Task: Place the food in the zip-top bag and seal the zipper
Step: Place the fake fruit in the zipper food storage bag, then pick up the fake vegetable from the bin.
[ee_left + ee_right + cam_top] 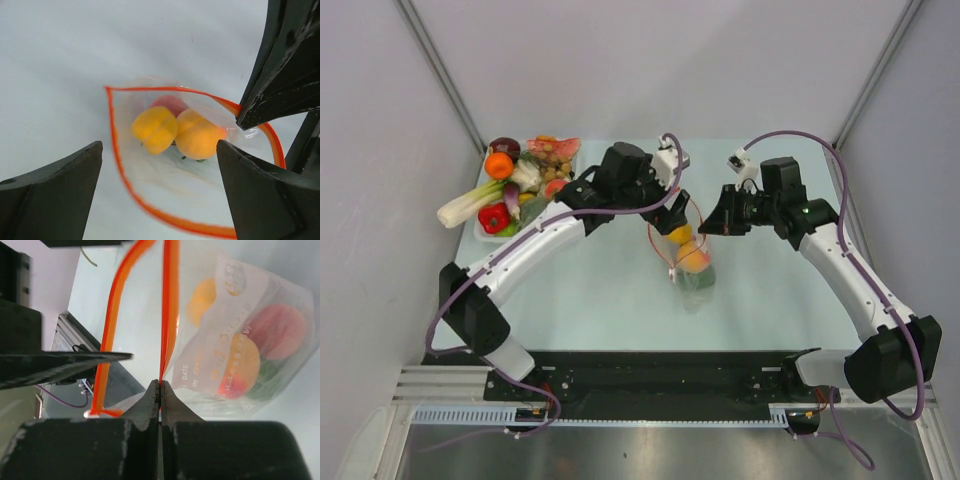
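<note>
The clear zip-top bag (692, 270) hangs open over the middle of the table, mouth up. My right gripper (712, 222) is shut on its red-orange zipper (170, 315), pinching the strip at the jaw tips (161, 386). My left gripper (159, 150) is open and empty just above the bag's mouth (675, 213). Inside the bag lie a yellow fruit (155, 129), an orange fruit (200, 136) and a red one (170, 102). The right wrist view also shows something green (267, 375) at the bottom. The zipper rim (112, 130) forms a wide open loop.
A clear tray (480, 232) at the back left holds more toy food: an orange (499, 165), a red pepper (493, 217), a pale leek-like stalk (470, 203) and a watermelon slice (555, 148). A right gripper finger (280, 65) shows in the left wrist view. Side walls flank the table.
</note>
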You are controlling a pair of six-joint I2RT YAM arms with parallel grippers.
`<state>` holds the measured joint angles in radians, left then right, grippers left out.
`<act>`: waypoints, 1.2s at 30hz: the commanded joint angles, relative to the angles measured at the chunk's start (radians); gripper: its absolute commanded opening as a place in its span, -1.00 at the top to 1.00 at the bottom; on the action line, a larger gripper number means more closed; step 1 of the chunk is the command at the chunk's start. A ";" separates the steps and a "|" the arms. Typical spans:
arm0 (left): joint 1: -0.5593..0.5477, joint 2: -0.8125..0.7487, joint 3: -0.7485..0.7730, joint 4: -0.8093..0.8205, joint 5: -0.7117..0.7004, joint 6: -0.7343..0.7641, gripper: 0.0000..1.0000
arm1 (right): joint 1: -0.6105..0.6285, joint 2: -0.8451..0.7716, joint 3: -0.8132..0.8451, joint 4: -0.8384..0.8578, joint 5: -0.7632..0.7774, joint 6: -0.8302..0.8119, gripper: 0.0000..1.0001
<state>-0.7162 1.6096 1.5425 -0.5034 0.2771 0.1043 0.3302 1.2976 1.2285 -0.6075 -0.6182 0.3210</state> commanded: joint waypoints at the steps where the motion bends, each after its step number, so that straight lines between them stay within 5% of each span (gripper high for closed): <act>1: 0.064 -0.123 0.073 -0.026 -0.009 -0.029 -0.99 | -0.010 -0.020 0.003 0.029 -0.025 0.010 1.00; 3: 0.124 -0.207 0.047 -0.052 0.023 -0.025 -0.99 | -0.013 -0.020 0.000 0.029 -0.020 0.007 1.00; 9: 0.541 -0.378 -0.096 -0.213 0.121 0.119 -0.99 | -0.011 -0.031 -0.004 0.028 -0.015 -0.003 1.00; 13: 0.861 -0.378 -0.131 -0.288 0.189 0.216 -0.99 | -0.006 -0.026 -0.001 0.032 -0.015 -0.002 1.00; 16: 0.992 -0.337 -0.127 -0.322 0.182 0.259 -0.97 | -0.003 -0.026 0.000 0.031 -0.011 -0.003 1.00; 24: 1.087 -0.142 -0.056 -0.132 0.123 0.115 -0.99 | -0.002 -0.012 -0.001 0.032 -0.005 -0.013 1.00; 28: 1.086 0.057 0.133 -0.116 0.089 0.054 -0.99 | -0.002 0.002 0.025 0.011 0.009 -0.029 1.00; 33: 1.087 0.240 0.243 -0.050 0.102 0.057 -0.99 | -0.003 0.008 0.022 0.015 0.009 -0.025 1.00; 36: 1.089 0.300 0.338 -0.156 0.157 0.130 -0.97 | -0.005 0.009 0.031 0.005 0.012 -0.033 1.00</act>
<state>0.3691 1.8580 1.7603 -0.6079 0.3740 0.1856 0.3248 1.3037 1.2240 -0.6090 -0.6132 0.3115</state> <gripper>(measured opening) 0.996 0.010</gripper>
